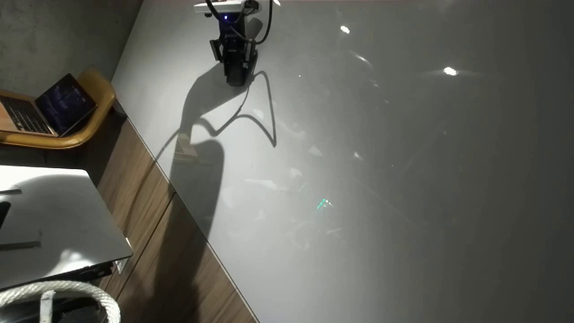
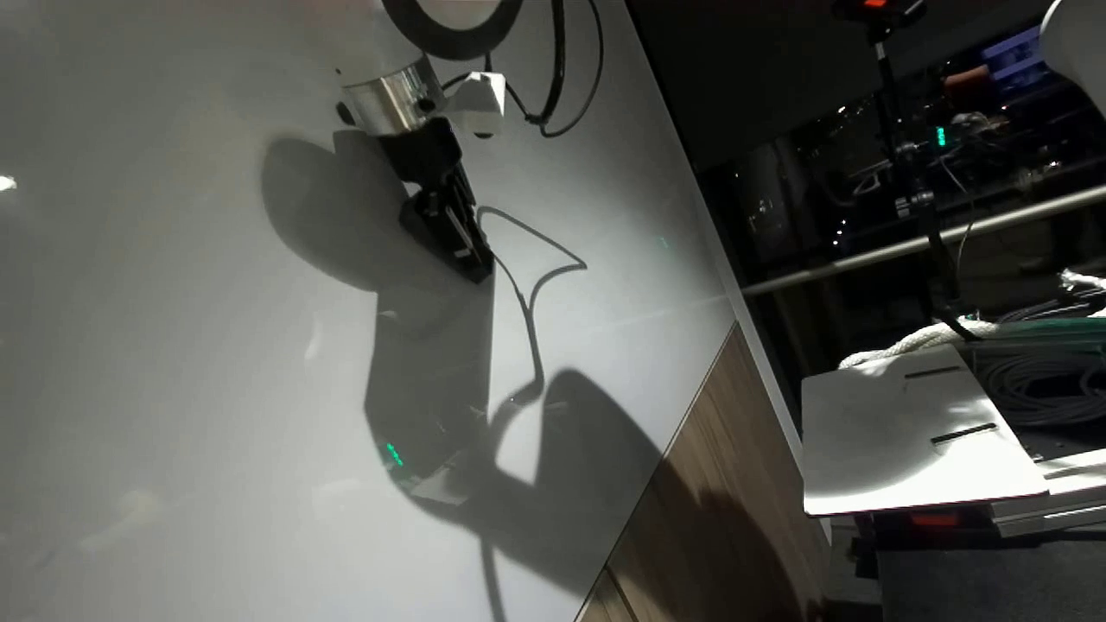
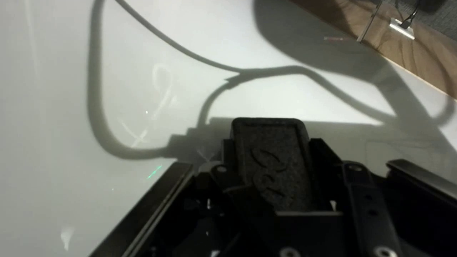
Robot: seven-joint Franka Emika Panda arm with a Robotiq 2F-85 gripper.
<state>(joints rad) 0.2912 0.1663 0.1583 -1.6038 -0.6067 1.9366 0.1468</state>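
Note:
A dark, rounded rectangular block (image 3: 273, 160) with carved or printed marks on its face sits between the fingers of my gripper (image 3: 272, 144). Both fingers press against its long sides, and its far end sticks out past the fingertips. In both exterior views the gripper (image 1: 233, 58) points down toward a glossy white surface (image 1: 403, 215), the black block (image 2: 445, 238) at its end. Whether the block touches that surface, I cannot tell. The block's lower part is hidden behind the gripper's body in the wrist view.
Arm and cable shadows cross the white surface, along with faint smears, a pale scribble (image 3: 162, 92) and small green glints. Wood panelling (image 1: 148, 215) borders its edge. Beyond stand a yellow chair (image 1: 67, 142) bearing a laptop (image 1: 65, 105) and a metal plate (image 2: 907, 432) near pale rope (image 2: 916, 341).

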